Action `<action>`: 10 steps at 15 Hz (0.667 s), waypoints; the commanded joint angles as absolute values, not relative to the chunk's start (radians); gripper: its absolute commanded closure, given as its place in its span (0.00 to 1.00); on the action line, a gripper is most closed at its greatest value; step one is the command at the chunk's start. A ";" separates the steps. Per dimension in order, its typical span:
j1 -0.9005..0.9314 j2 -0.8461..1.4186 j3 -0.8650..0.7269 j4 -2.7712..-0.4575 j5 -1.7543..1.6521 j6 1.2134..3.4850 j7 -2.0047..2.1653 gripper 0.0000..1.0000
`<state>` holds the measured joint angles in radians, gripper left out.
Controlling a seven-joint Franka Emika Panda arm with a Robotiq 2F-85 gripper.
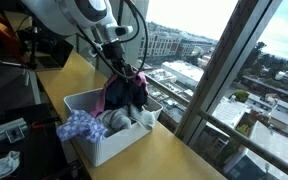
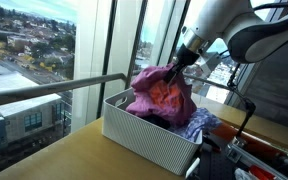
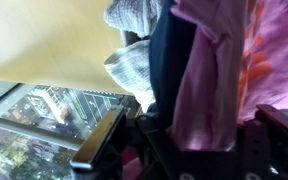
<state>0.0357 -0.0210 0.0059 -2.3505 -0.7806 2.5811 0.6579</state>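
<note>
pink cloth pinched up over the bin, glass close by

in an exterior view the gripper (image 1: 121,64) hangs over the white bin (image 1: 119,147). its fingers look closed on the top of the pink cloth (image 1: 119,92), and the cloth's lower folds reach down into the bin. a blue patterned cloth (image 1: 79,126) spills over one rim and a grey-white cloth (image 1: 119,120) lies inside. the bin stands on the table (image 1: 179,158), which runs along the window.

in an exterior view the gripper (image 2: 184,62) holds the peak of the pink cloth (image 2: 162,97), which drapes wide across the bin (image 2: 149,140). the window rail (image 2: 54,88) runs past the table (image 2: 64,155) on the glass side, so there is little room that way. the space straight above the bin is open.

in the wrist view the pink cloth (image 3: 224,70) fills the right side with a dark cloth (image 3: 169,60) against it. whether the two are tangled i cannot tell.

as i judge it, a thin pinch could slip and drop the cloth. a trailing fold could also catch the rim and drag the light bin along the table — or haul the dark cloth up with it.
</note>
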 commanded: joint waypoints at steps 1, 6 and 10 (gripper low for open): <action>0.026 0.066 0.008 -2.366 -0.826 2.648 0.717 1.00; 0.041 0.069 -0.006 -2.389 -0.812 2.623 0.719 0.53; 0.038 -0.025 0.003 -2.424 -0.745 2.541 0.648 0.23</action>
